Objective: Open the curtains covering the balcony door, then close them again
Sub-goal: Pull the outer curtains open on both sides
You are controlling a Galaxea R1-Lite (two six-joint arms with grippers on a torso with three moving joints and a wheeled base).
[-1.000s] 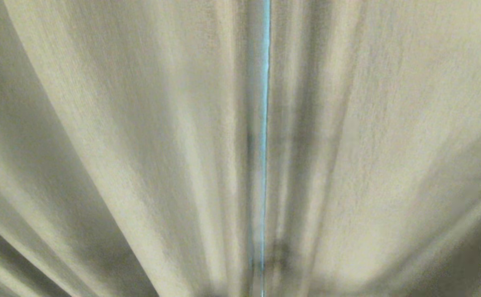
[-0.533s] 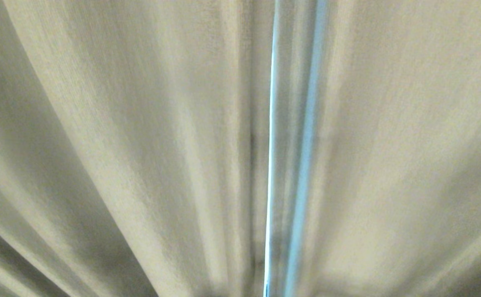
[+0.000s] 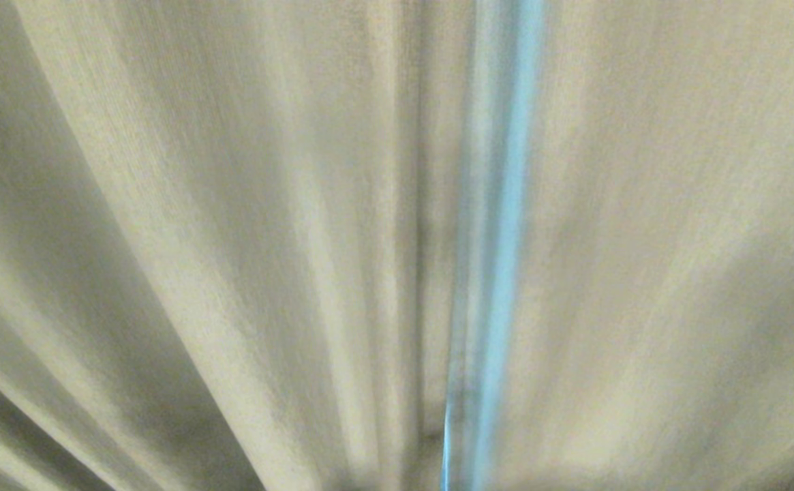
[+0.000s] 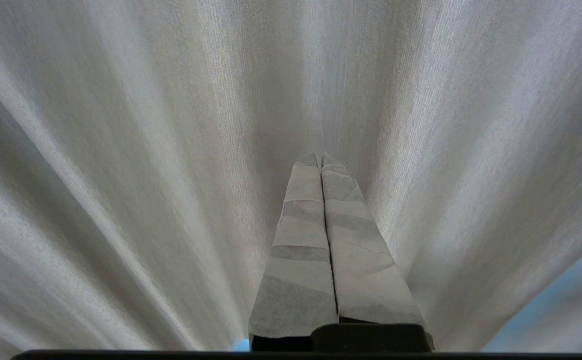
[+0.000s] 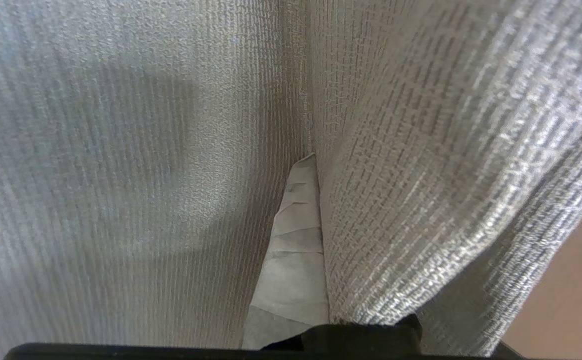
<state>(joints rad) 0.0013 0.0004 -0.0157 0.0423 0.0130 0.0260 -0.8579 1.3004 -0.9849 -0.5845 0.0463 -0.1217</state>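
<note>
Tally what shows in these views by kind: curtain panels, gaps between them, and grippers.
Curtain panels: 2, left panel and right panel
Gaps between the panels, showing pale blue: 1, the gap
Grippers: 2, left gripper pointing at the cloth, right gripper with a fold of the right panel draped over one finger
Total: 5

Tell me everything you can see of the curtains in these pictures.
The curtains are thick beige-grey woven cloth hanging in deep vertical folds and filling every view. In the head view two panels meet near the middle, parted by a narrow pale-blue slit of light. The right claw is shut on a fold of one panel, its one visible finger pressed against the cloth, which drapes over it. The left claw is shut and points at the cloth; contact cannot be told.
</note>
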